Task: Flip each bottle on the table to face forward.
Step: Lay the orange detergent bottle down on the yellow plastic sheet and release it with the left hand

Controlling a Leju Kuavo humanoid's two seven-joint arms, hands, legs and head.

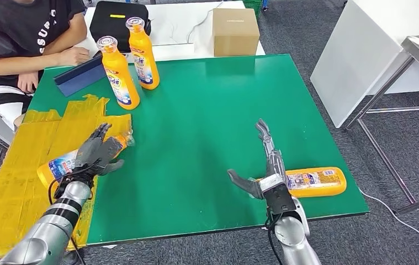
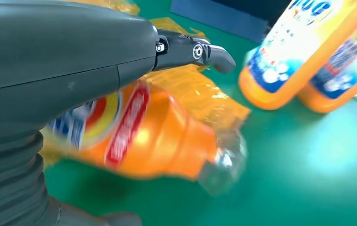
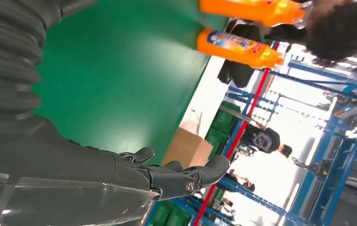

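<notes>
Nearest the robot, at the front edge of the green table (image 1: 207, 121), the right hand (image 1: 262, 165) hovers with fingers stretched forward and thumb spread wide, holding nothing; just beside it, toward the table's front right corner, an orange detergent bottle (image 1: 313, 181) lies on its side. Toward the table's front left, the left hand (image 1: 97, 152) hovers open over a second lying orange bottle (image 1: 63, 164), whose clear cap (image 2: 223, 160) points toward the table's middle; this bottle rests at the edge of the yellow plastic sheeting (image 1: 25, 165) covering the table's left side. Farther back on the table's left, two orange bottles stand upright close together, one nearer (image 1: 118, 72) and one behind it (image 1: 142, 52). A dark blue folder (image 1: 80, 74) lies beside them, under a seated person's hand (image 1: 74, 55). Beyond the table's far edge sit a black bag (image 1: 113, 19) and a cardboard box (image 1: 234, 30).
</notes>
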